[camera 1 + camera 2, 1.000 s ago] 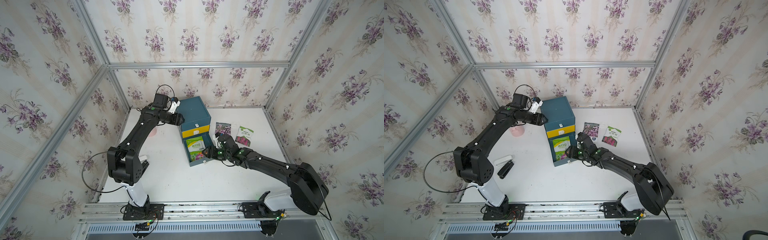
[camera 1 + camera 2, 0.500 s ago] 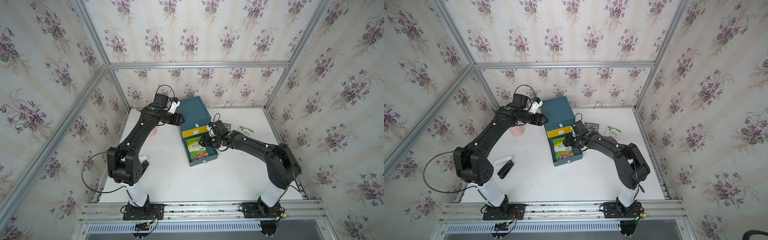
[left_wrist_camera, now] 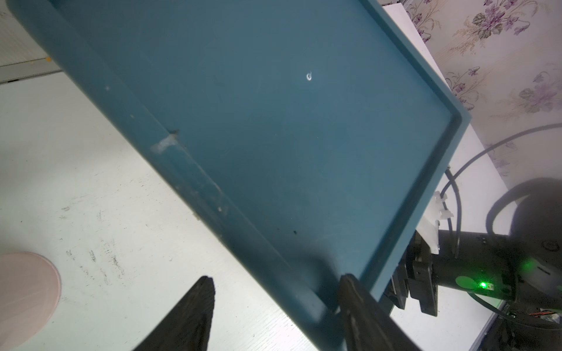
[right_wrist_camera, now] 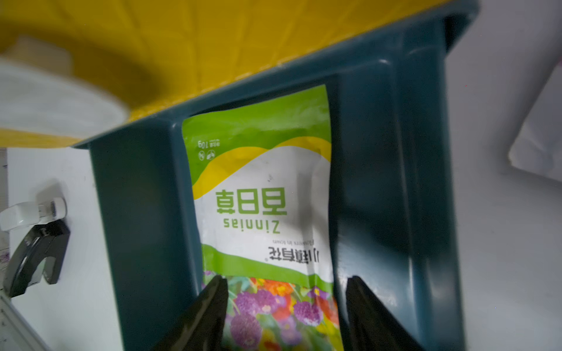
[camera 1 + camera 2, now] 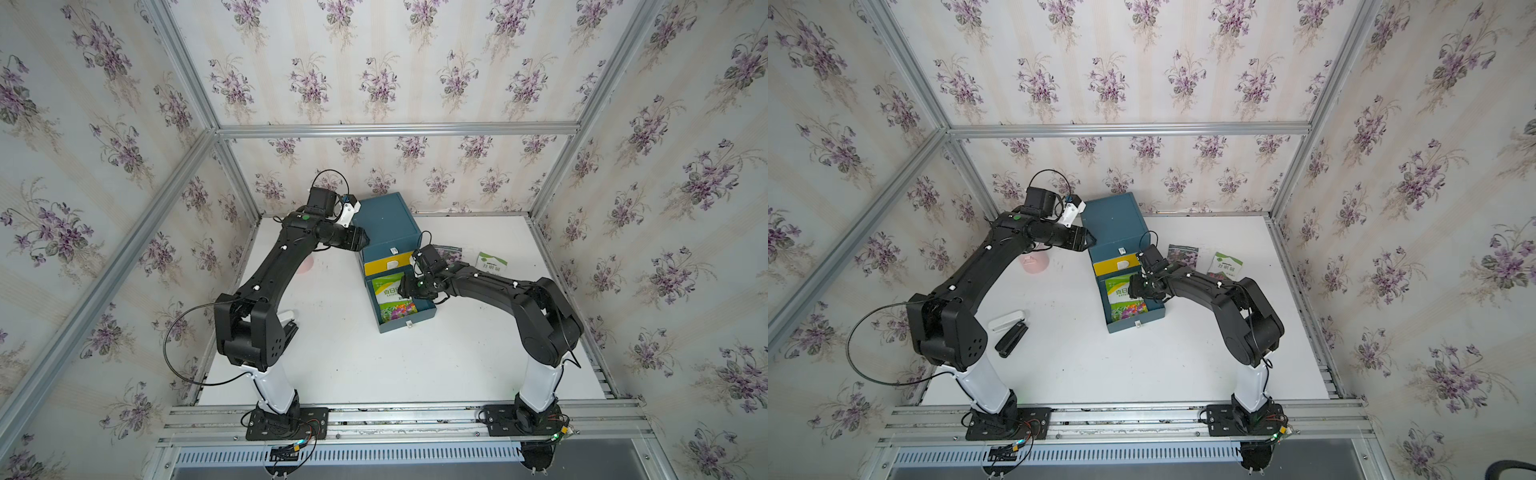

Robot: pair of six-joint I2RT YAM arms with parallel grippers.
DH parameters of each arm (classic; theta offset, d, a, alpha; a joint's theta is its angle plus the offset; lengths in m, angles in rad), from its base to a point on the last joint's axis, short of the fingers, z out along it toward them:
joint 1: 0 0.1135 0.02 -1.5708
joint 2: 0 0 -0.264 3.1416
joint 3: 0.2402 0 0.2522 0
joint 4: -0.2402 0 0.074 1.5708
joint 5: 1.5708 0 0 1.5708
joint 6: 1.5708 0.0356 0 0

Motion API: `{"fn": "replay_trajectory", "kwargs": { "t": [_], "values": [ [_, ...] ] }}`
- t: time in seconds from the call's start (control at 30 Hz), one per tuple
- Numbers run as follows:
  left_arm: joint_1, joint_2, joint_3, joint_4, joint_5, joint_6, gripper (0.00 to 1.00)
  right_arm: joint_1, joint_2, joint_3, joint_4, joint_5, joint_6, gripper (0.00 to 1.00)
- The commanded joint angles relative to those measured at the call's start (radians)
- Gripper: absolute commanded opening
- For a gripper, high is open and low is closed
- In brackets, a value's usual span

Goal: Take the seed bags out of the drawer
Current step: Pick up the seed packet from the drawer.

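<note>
You are looking at a white table [image 5: 353, 365] boxed in by walls of striped wallpaper with purple flower sprigs [image 5: 374, 83] and an aluminium frame [image 5: 395, 129]. At the back middle stands a teal cabinet [image 5: 386, 222] with a yellow drawer front [image 5: 376, 269] on its face. Left of it you see a pale pink round object [image 5: 1034, 262] on the table. Further forward on the left, a small white object [image 5: 1005, 321] and a black one [image 5: 1011, 340] lie side by side, touching. In the left wrist view you can make out dark scuff marks [image 3: 100, 258] on the tabletop near the pink object.
</note>
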Motion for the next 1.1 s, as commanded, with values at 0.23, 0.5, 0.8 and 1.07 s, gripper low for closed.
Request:
{"fn": "replay_trajectory", "kwargs": {
  "t": [0.23, 0.5, 0.8, 1.07],
  "values": [
    [0.0, 0.018, -0.004, -0.119, -0.062, 0.025, 0.68, 0.038, 0.035, -0.009, 0.013, 0.115, -0.009, 0.64],
    [-0.001, 0.013, -0.005, -0.118, -0.061, 0.025, 0.68, 0.062, 0.066, -0.003, 0.016, 0.164, 0.008, 0.63],
    [0.0, 0.009, -0.006, -0.118, -0.062, 0.027, 0.68, 0.061, 0.108, 0.006, 0.033, 0.07, 0.015, 0.57],
    [-0.001, 0.009, -0.009, -0.119, -0.061, 0.029, 0.68, 0.061, 0.139, 0.009, 0.036, 0.015, 0.018, 0.41]
  ]
}}
